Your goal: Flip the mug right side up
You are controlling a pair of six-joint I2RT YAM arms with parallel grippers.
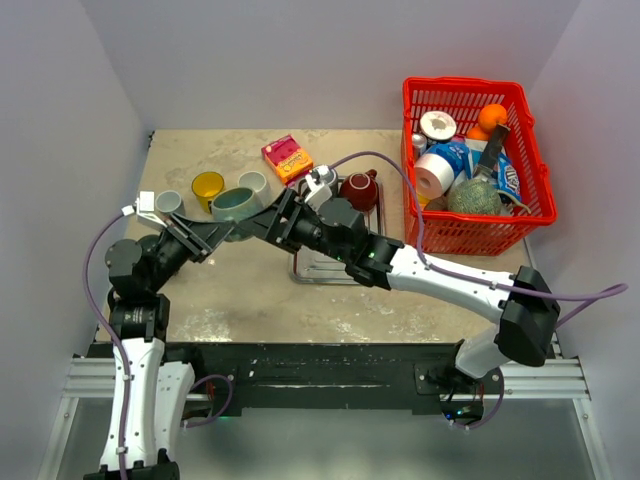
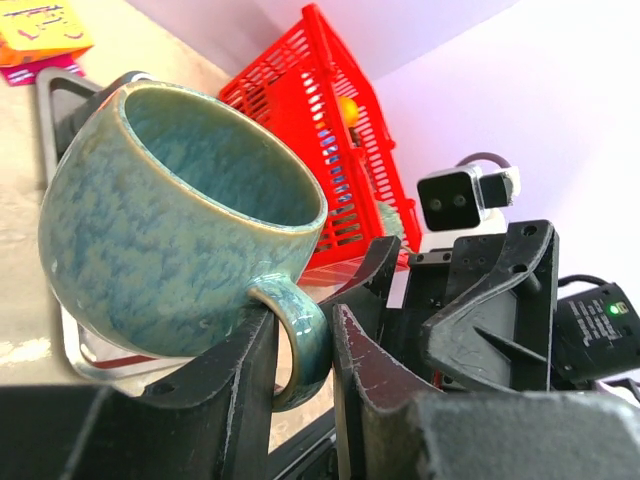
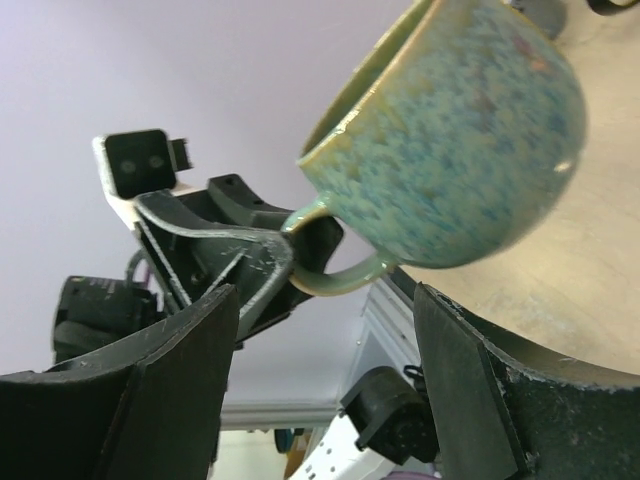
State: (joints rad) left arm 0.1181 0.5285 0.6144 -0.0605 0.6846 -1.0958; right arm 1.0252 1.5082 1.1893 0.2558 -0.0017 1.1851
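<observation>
The mug [image 1: 236,204] is teal glazed ceramic, held above the table's left middle with its mouth facing up. My left gripper [image 1: 222,233] is shut on the mug's handle. In the left wrist view the handle [image 2: 302,335] sits pinched between the two fingers, and the mug body [image 2: 170,220] tilts slightly. My right gripper [image 1: 281,215] is open just right of the mug and not touching it. In the right wrist view the mug [image 3: 470,140] hangs above the wide-open right gripper [image 3: 325,335], with the left gripper's finger [image 3: 235,262] at the handle.
A red basket [image 1: 528,215] full of groceries stands at the back right. A dark red mug [image 1: 358,188] sits on a wire rack [image 1: 318,272] mid-table. A yellow cup [image 1: 207,185], two grey cups [image 1: 168,203] and a pink-orange box [image 1: 286,158] lie behind the mug.
</observation>
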